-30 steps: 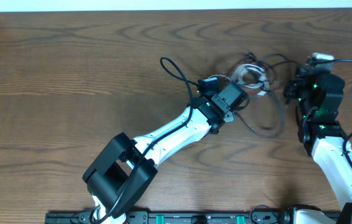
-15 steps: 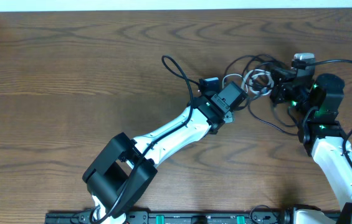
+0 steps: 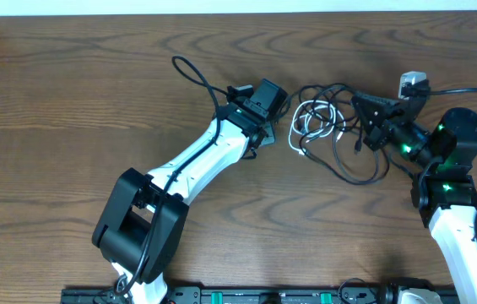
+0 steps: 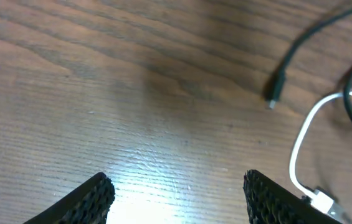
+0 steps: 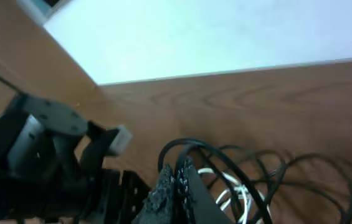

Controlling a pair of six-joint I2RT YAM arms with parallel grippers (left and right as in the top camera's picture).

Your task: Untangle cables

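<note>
1. Overhead, the tangle lies toward the far edge of the table [image 3: 94, 67], right of the middle and between the two arms. The white cord [image 3: 312, 122] is coiled in small loops. The black cord [image 3: 360, 180] sprawls in wider loops through and around it, reaching toward the right.
2. The right claw [image 3: 360, 103] has its jaws pressed together. In its wrist view the black cord rises in an arch straight off the fingertips, so I judge it is pinching that cord. The exact contact is hard to make out.
3. The left claw [image 4: 177, 193] stands wide open with nothing in it, over bare wood just left of the white coil. Its view shows a loose black plug end [image 4: 273, 102] and, near its right finger, a white plug [image 4: 322, 200].
4. The step in hand looks like drawing the two cords apart.
   - The open claw would do well to settle on the white cord near its plug and hold it down.
   - The other claw can then ease the black cord toward the right edge, low and slowly.
   - If a loop starts to tighten, it is better to slacken off and feed the free plug back through than to haul.
5. I can read no brand, label or writing anywhere. The only marks are green lights [image 3: 441, 128] behind the right claw.
</note>
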